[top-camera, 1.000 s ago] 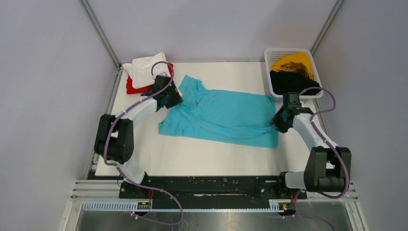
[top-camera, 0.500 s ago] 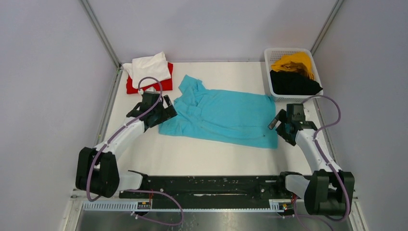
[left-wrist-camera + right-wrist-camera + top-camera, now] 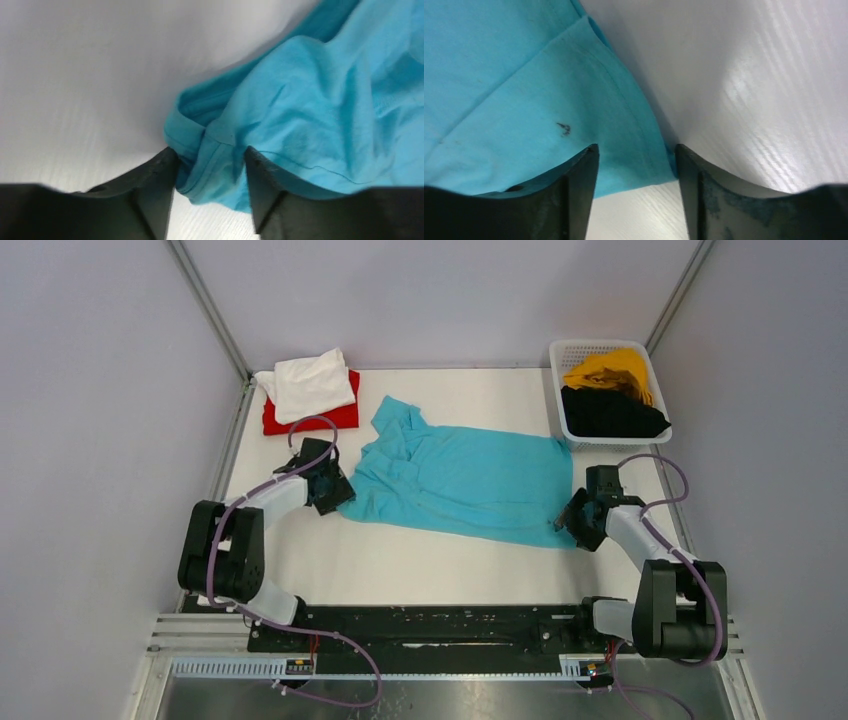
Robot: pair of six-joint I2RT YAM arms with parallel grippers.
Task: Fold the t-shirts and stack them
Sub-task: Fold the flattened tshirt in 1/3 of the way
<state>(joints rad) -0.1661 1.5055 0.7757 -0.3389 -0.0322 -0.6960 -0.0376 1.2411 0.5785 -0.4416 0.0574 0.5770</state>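
Note:
The turquoise t-shirt (image 3: pixel 460 480) lies spread across the middle of the table, collar to the far left. My left gripper (image 3: pixel 331 490) is low at the shirt's near left corner. In the left wrist view (image 3: pixel 207 155) its jaws stand apart with the bunched hem (image 3: pixel 210 165) between them. My right gripper (image 3: pixel 577 524) is at the near right corner. In the right wrist view (image 3: pixel 636 150) its jaws straddle the flat corner (image 3: pixel 624 150). A folded white t-shirt (image 3: pixel 308 380) lies on a red one (image 3: pixel 300 420) at the far left. The mustard yellow t-shirt (image 3: pixel 606 368) and the black one (image 3: pixel 610 412) are in the basket.
The white mesh basket (image 3: pixel 556 390) stands at the far right corner. Metal frame posts and grey walls close in the table at left, right and back. Bare white tabletop (image 3: pixel 420 565) runs between the shirt and the arm bases.
My left gripper has moved from the shirt's collar down to its near left corner. My right gripper has shifted nearer, onto the near right corner. The shirt's left edge has pulled in slightly.

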